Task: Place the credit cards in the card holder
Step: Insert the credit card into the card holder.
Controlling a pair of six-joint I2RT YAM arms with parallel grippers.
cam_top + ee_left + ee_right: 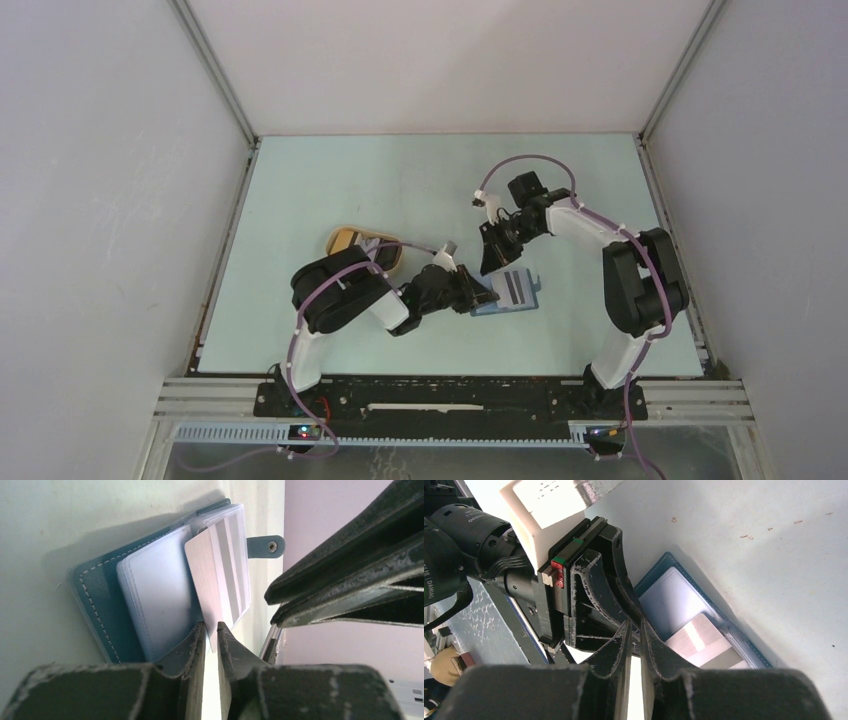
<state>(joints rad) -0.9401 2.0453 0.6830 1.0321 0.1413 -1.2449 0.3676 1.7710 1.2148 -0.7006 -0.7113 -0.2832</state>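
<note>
Open card holder (95, 597), 1 credit card (212, 575) over its sleeves

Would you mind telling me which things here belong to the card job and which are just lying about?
Job in hand:
credit card, pinched in the left gripper
card holder, lying open

Lying about:
tan oval tray, off to the left

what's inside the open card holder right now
Pale plastic sleeves on one half of the card holder; a silvery striped card over the tab-side half, pinched by the left claw. Whatever lies under that card is covered.
</note>
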